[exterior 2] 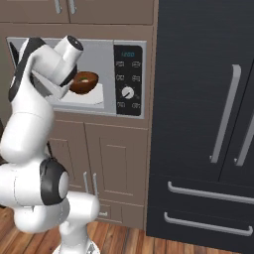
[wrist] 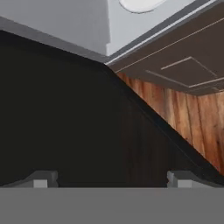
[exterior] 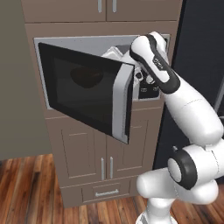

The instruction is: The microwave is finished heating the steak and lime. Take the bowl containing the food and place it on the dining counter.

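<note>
The microwave (exterior: 83, 43) is built into the brown cabinets with its dark glass door (exterior: 87, 94) swung partly open to the left. Inside, the reddish-brown bowl (exterior 2: 84, 82) sits on the white turntable (exterior 2: 84, 97). The steak and lime in it are too small to make out. My hand (exterior: 146, 83) is at the microwave's mouth, by the door's free edge and left of the bowl. In the hand view my gripper (wrist: 111, 180) is open and holds nothing. It looks down along the inner face of the door (wrist: 57, 122), with the turntable (wrist: 140, 4) at the top. The dining counter is out of view.
The black control panel with its dial (exterior 2: 128, 92) is right of the cavity. A tall dark fridge (exterior 2: 208, 124) stands further right. Cabinet doors (exterior: 94, 144) and a drawer are below the microwave, above the wooden floor (wrist: 192, 118). The open door juts into the room on the left.
</note>
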